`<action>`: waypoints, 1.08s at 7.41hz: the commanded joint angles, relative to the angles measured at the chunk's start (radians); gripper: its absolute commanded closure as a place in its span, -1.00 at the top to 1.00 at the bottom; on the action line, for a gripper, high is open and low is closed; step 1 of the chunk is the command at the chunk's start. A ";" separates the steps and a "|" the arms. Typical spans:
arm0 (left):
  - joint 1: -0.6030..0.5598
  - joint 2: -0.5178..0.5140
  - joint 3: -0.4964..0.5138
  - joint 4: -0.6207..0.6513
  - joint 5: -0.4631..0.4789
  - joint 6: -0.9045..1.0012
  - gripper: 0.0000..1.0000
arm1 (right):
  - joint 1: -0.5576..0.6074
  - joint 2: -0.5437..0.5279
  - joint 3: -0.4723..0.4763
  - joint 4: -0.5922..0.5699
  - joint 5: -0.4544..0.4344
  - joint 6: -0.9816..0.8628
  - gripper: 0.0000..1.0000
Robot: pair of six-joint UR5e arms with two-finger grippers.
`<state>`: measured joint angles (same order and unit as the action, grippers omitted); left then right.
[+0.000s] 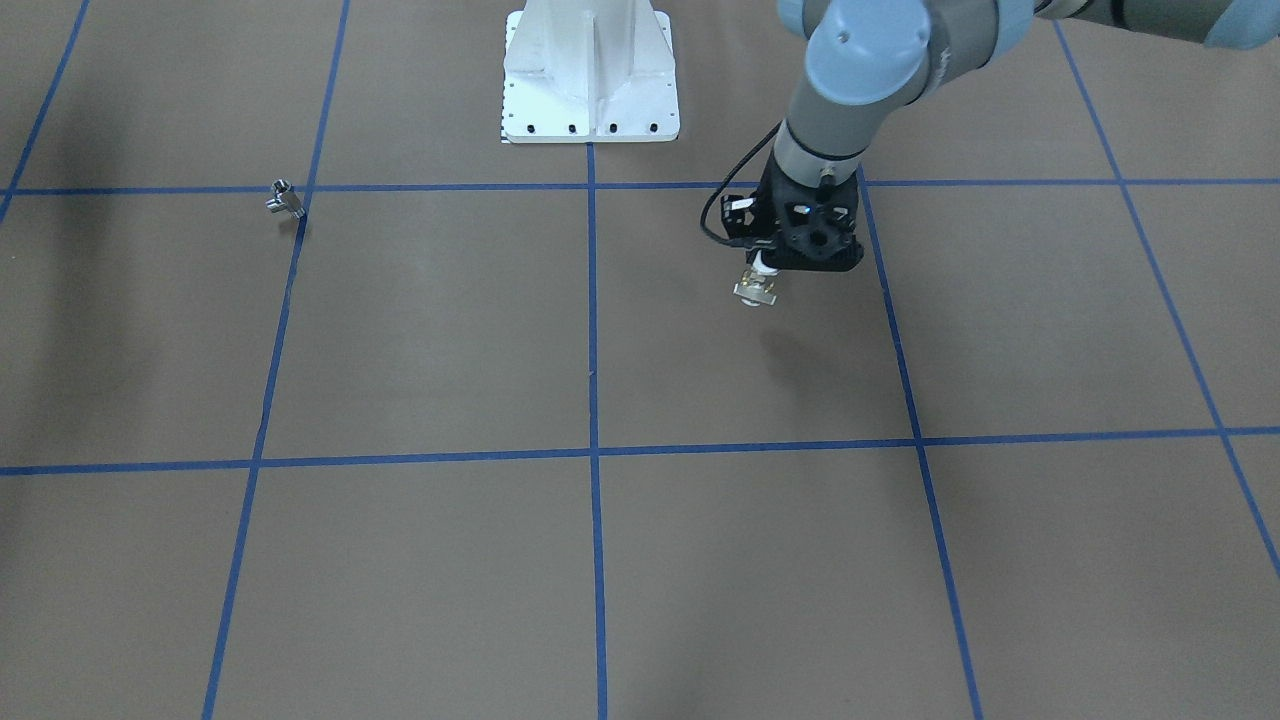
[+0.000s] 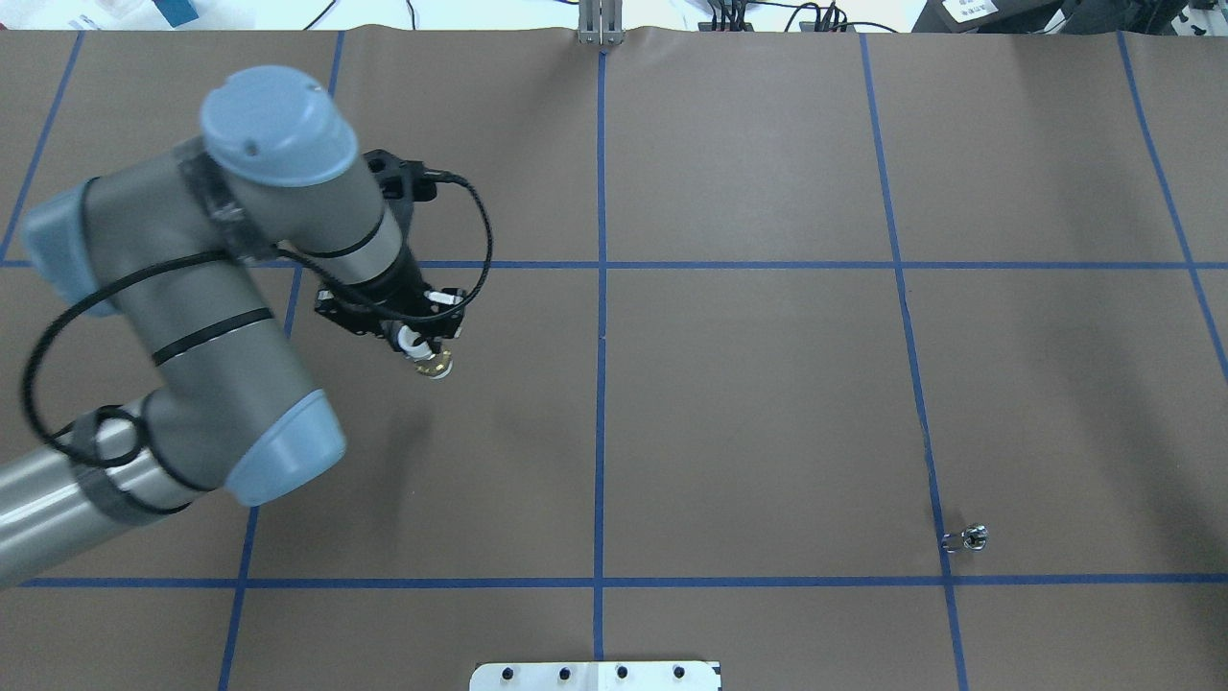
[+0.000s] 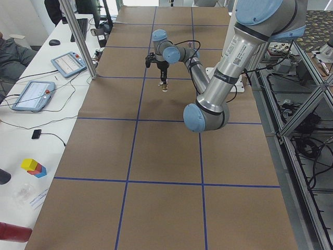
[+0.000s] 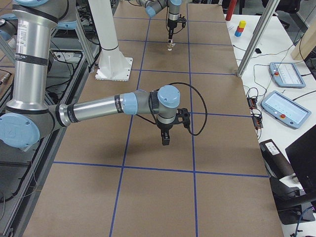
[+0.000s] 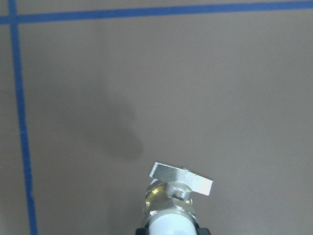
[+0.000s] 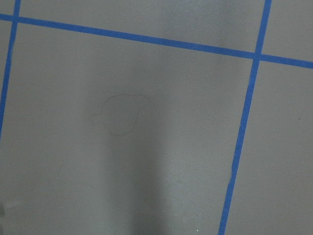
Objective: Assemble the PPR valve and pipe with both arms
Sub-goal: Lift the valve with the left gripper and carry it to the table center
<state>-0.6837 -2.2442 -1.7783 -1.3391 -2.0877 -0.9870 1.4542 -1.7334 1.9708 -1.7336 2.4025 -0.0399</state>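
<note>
Brass valve [image 2: 434,364] pinched by left gripper [image 2: 420,344].
Metal fitting [image 2: 964,539] is laid well apart; the state of the right gripper [image 4: 165,141] cannot be told.

The right gripper [image 4: 165,139] hangs with its fingers pointing down, high above the brown table [image 4: 232,148]. Whether its jaws are apart, I cannot tell from here. A blue tape line [image 4: 192,148] runs near these jaws. Far beyond them the left gripper [image 4: 170,43] also points down, with a small pale valve [image 4: 170,48] at its jaws. A white pedestal [image 4: 112,66] stands well apart from both.
</note>
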 commanded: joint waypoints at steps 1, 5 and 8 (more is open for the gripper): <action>0.001 -0.295 0.387 -0.105 0.020 -0.018 -1.00 | 0.000 0.003 -0.001 0.000 0.000 0.000 0.99; 0.021 -0.437 0.674 -0.290 0.015 -0.009 -1.00 | 0.000 -0.002 0.003 0.000 0.001 -0.003 0.99; 0.030 -0.434 0.668 -0.276 0.012 -0.007 -1.00 | 0.000 -0.005 0.008 0.000 0.001 -0.003 0.99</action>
<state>-0.6544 -2.6790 -1.1092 -1.6181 -2.0746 -0.9950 1.4542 -1.7361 1.9760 -1.7334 2.4038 -0.0429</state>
